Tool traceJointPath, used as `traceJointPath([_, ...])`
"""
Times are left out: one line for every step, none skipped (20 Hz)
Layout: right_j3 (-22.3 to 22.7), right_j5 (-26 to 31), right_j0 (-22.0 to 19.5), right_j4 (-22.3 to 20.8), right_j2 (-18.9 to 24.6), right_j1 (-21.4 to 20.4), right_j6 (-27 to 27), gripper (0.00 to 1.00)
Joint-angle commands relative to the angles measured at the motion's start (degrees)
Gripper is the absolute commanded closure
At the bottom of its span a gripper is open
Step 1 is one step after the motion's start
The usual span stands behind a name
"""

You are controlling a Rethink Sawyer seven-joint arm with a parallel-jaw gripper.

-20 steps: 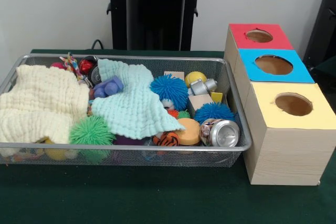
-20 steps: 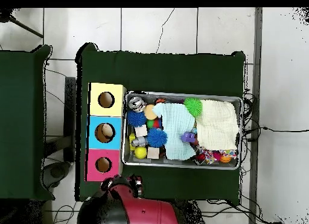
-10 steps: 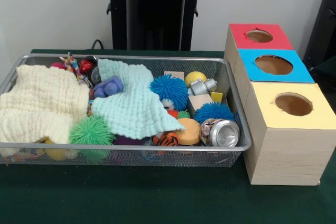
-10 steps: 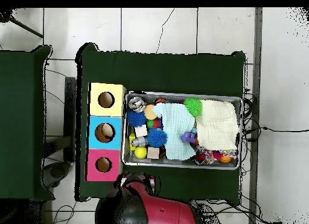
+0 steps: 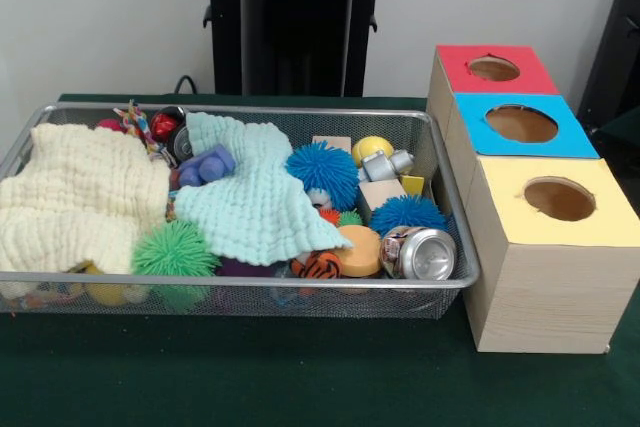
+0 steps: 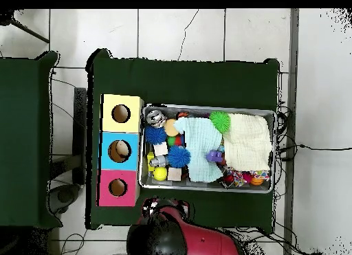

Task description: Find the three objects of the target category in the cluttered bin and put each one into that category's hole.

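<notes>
Front view: two blue spiky balls point(image 5: 323, 171), one green point(image 5: 174, 250).

Overhead view: my arm point(image 6: 180, 240) has swung along the near edge of the surface point(image 6: 206, 211), its red and black mass shifting from below the pink box point(image 6: 118, 187) to below the bin point(image 6: 207, 186). Front view: a small dark part at the top edge has gone.
</notes>
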Motion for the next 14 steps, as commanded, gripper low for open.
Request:
traceJointPath([2.9, -4.5, -4.8, -3.2, 6.2, 3.1, -3.3, 0.0])
traceJointPath([2.7, -4.6, -5.1, -3.4, 6.5, 3.3, -3.2, 0.0])
traceJointPath([2.7, -4.8, -5.4, -3.6, 6.7, 3.5, -3.1, 0.0])
traceJointPath([2.4, -4.7, -5.6, -3.9, 6.9, 3.7, -3.0, 0.0])
traceJointPath([2.3, -4.8, -5.8, -4.0, 7.1, 3.9, -2.9, 0.0])
traceJointPath([2.9, -5.2, -6.2, -4.1, 7.3, 3.6, -2.9, 0.0])
traceJointPath([3.2, -5.4, -6.5, -4.2, 7.4, 3.6, -3.0, 0.0])
traceJointPath([3.5, -5.6, -6.9, -4.3, 7.6, 3.5, -3.1, 0.0])
traceJointPath([3.7, -5.8, -7.2, -4.4, 7.8, 3.6, -3.2, 0.0])
traceJointPath([3.8, -5.9, -7.6, -4.6, 8.0, 3.5, -3.2, 0.0])
traceJointPath([3.8, -5.9, -8.0, -4.8, 8.2, 3.6, -3.2, 0.0])
traceJointPath([4.0, -5.9, -8.5, -4.9, 8.5, 3.5, -3.2, 0.0])
traceJointPath([4.1, -6.0, -8.9, -5.0, 8.8, 3.5, -3.4, 0.0])
traceJointPath([4.2, -6.0, -9.4, -5.2, 9.2, 3.4, -3.6, 0.0])
